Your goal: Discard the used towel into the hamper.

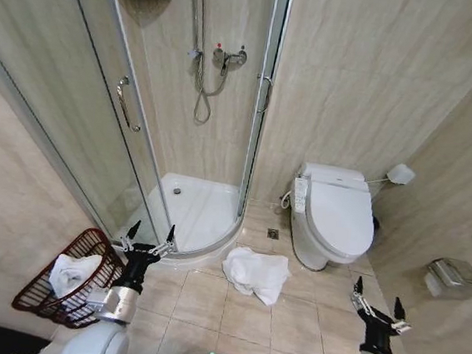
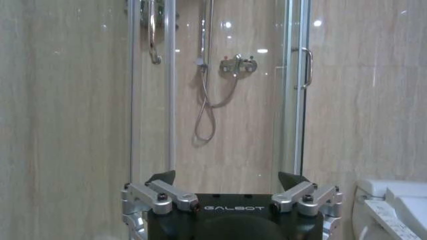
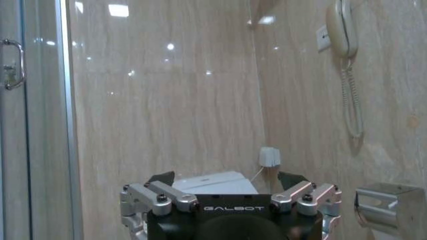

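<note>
Both arms rise from the near edge of the head view, each pincer spread wide and grasping nothing: the left pincer (image 1: 152,234) hangs over the tiles near the shower's curved step, and the right pincer (image 1: 377,296) hangs over the floor at near right, beside the wall. Between them, a little farther off, a crumpled white towel (image 1: 256,273) lies on the floor just in front of the shower tray (image 1: 199,211) and to the left of the toilet (image 1: 333,216). At near left, against the wall, stands the hamper (image 1: 41,292), tilted, with another white towel (image 1: 74,272) inside it; it is just left of the left arm. From the left wrist, the left pincer (image 2: 227,180) faces the shower glass and hose (image 2: 207,105). From the right wrist, the right pincer (image 3: 227,180) faces the far wall, with the toilet lid (image 3: 213,182) beyond it and a wall phone (image 3: 341,30) above.
</note>
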